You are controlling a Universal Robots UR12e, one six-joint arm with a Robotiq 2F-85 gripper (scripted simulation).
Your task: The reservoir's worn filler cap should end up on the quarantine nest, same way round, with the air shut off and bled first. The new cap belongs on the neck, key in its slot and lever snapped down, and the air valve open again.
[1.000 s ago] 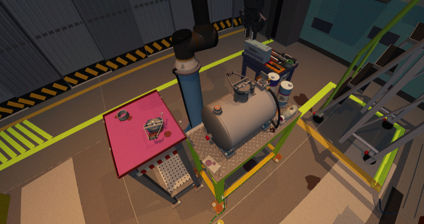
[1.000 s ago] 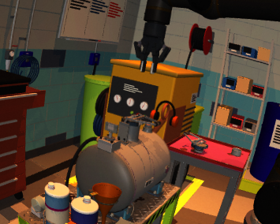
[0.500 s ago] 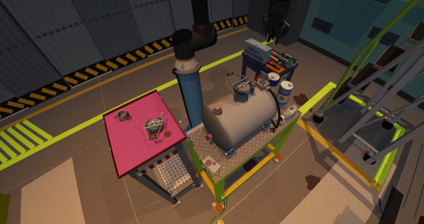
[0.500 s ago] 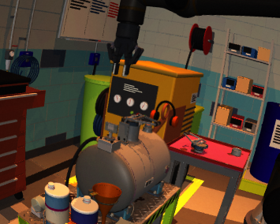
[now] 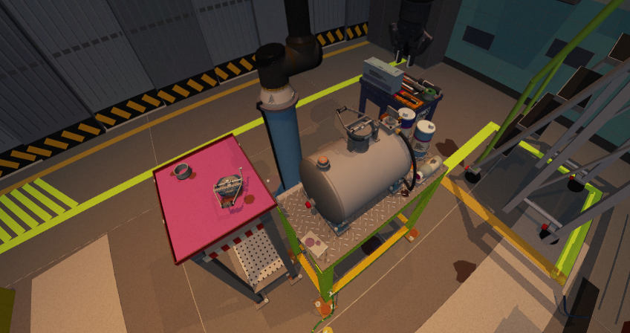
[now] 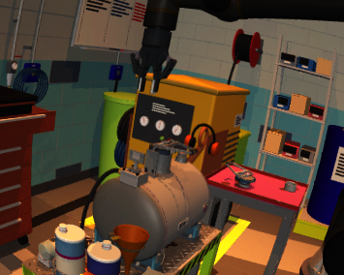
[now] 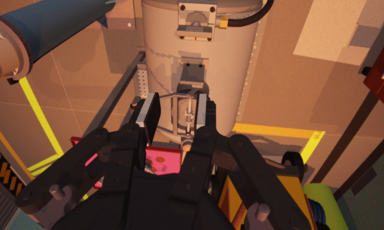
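My gripper (image 5: 404, 58) (image 6: 147, 86) (image 7: 173, 114) hangs high above the valve end of the grey reservoir (image 5: 356, 170) (image 6: 150, 206), partly open and empty. The worn filler cap (image 5: 360, 128) (image 6: 165, 147) (image 7: 187, 114) sits on the tank's neck with its wire lever standing raised. The air valve block (image 6: 132, 175) (image 7: 196, 23) sits on top of the tank near the black hose. On the pink table (image 5: 212, 193) (image 6: 257, 186) the new cap (image 5: 228, 187) (image 6: 243, 179) lies near the middle, and the grey ring of the quarantine nest (image 5: 181, 170) (image 6: 290, 186) stands apart from it.
The yellow generator cabinet (image 6: 192, 121) stands behind the tank. My arm's blue column (image 5: 283, 140) rises between table and tank. A blue cart (image 5: 400, 93) with tools, two cans (image 6: 85, 249) and an orange funnel (image 6: 131, 239) crowd the tank's valve end; a red tool chest (image 6: 12, 169) stands to one side.
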